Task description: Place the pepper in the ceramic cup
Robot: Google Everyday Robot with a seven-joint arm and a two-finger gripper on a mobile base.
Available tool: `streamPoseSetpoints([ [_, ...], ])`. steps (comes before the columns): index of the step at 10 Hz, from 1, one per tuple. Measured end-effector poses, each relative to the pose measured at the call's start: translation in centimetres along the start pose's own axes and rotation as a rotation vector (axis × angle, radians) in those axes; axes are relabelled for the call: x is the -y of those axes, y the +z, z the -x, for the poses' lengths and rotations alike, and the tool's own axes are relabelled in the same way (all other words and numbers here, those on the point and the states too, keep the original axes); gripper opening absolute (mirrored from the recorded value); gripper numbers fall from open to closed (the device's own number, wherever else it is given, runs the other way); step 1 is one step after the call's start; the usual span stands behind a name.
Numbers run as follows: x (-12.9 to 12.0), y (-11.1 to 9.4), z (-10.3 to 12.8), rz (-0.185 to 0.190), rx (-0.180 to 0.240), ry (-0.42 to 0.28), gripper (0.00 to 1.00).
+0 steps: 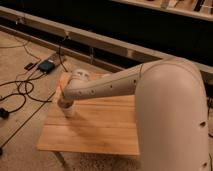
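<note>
The white ceramic cup point(67, 109) stands upright near the left edge of the wooden table point(100, 130). My gripper point(64, 100) is at the end of the white arm point(115, 85), pointing down right over the cup's mouth, and the wrist hides most of it. The pepper does not show; it is hidden behind the wrist or inside the cup, and I cannot tell which.
The table is small, with floor all around it. Black cables point(20, 90) and a small blue-green box point(46, 66) lie on the floor to the left. A long low rail point(100, 42) runs behind the table. My arm's large shoulder point(175, 120) fills the right side.
</note>
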Motion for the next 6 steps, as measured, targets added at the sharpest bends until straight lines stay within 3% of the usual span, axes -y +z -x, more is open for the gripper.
streamPoseSetpoints([
  [3,-0.09,-0.21,-0.60,0.006,-0.001,0.002,0.03],
  [6,-0.39,-0.16,-1.11,0.014,-0.007,0.002,0.30],
])
